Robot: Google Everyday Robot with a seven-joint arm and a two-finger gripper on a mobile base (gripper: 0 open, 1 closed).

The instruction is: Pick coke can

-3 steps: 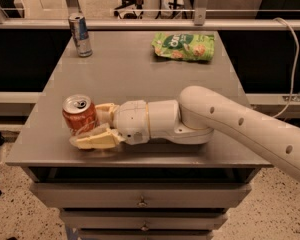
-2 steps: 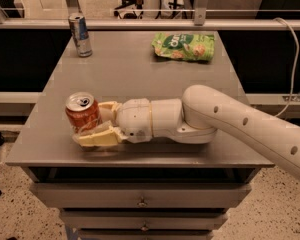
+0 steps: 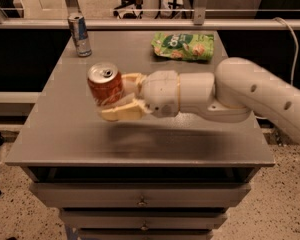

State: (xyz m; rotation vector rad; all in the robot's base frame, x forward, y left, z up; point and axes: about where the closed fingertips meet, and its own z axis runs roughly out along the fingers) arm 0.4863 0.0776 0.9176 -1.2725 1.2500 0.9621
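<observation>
The coke can (image 3: 104, 85) is red with a silver top and pull tab. It is held between the cream fingers (image 3: 121, 113) of my gripper (image 3: 119, 96), lifted above the grey table (image 3: 65, 134) near its left-middle part and tilted slightly. The gripper is shut on the can, with the white arm reaching in from the right. A faint shadow lies on the table under the can.
A slim blue-and-silver can (image 3: 79, 35) stands at the table's back left corner. A green snack bag (image 3: 183, 45) lies at the back right. Drawers (image 3: 140, 199) are below the table's front edge. A rail runs behind the table.
The gripper has lifted the coke can off the table surface; it was standing on the table before and now hangs above it.
</observation>
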